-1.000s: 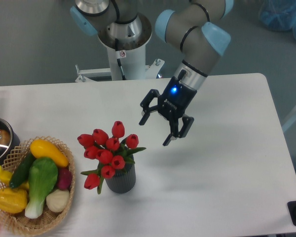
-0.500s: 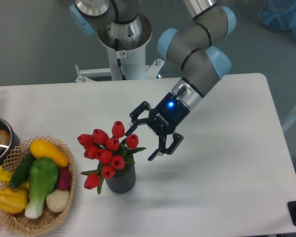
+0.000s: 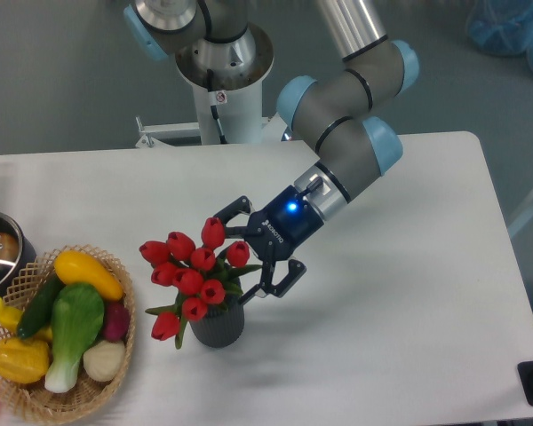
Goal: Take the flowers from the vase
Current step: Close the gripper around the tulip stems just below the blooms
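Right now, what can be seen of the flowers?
The flowers are a bunch of about ten red tulip buds with green leaves, likely artificial, standing upright in the dark ribbed vase and spreading wider than its rim. The open pincer sits at their right side, fingers around the nearest buds, not yet closed.

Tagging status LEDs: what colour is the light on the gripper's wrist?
Blue, glowing on the black two-finger gripper, clearest in the fixed camera view.

The flowers [image 3: 194, 276] are a bunch of red tulip buds with green stems and leaves, standing upright in the vase [image 3: 217, 324] and spreading wider than its rim, mostly up and to its left. One bud droops low at its left. The vase is small, dark grey, ribbed, cylindrical, and stands upright.
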